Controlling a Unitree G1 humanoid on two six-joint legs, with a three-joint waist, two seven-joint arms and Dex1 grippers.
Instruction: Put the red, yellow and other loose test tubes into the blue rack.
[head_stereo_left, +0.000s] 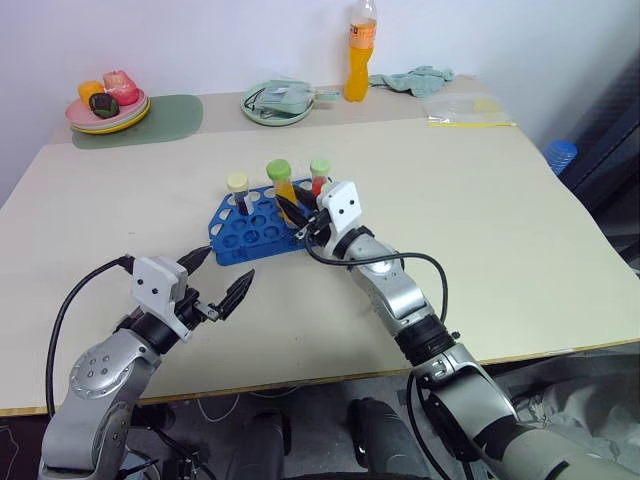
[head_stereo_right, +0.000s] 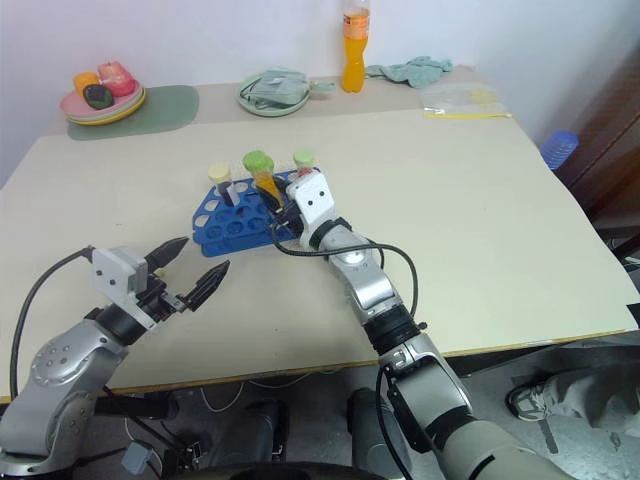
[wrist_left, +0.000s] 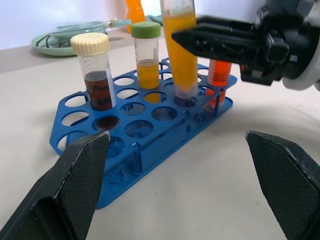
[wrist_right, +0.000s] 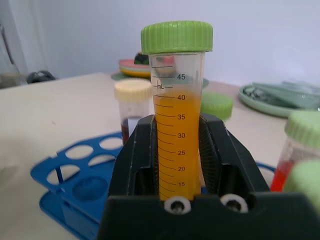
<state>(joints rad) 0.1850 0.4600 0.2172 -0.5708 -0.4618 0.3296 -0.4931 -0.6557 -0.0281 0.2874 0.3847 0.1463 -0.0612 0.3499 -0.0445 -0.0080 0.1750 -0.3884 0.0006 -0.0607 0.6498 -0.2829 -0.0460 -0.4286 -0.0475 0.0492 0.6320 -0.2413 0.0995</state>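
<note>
The test tubes stand in the blue rack, which lies on the table just ahead of both arms. Nearest, the left gripper hovers above the table short of the rack's near edge, its fingers spread wide with nothing between them. Just beyond, the right gripper reaches in from the right, its fingers clenched on the yellow-orange tube, which stands upright with its foot at a hole near the middle of the rack; whether it is fully seated I cannot tell. To its left the dark purple-brown tube with its pale yellow cap stands in a hole near the rack's left end. Behind the gripped one, a shorter tube of yellow-orange liquid with a green cap stands in a farther row. At the rack's right end the red-orange tube stands in a hole, partly hidden by the right gripper.

Far across the table are a green plate with objects on it, an orange drink bottle, a crumpled cloth, a plastic bag, and at the left a stack of plates holding toy food on a green mat.
</note>
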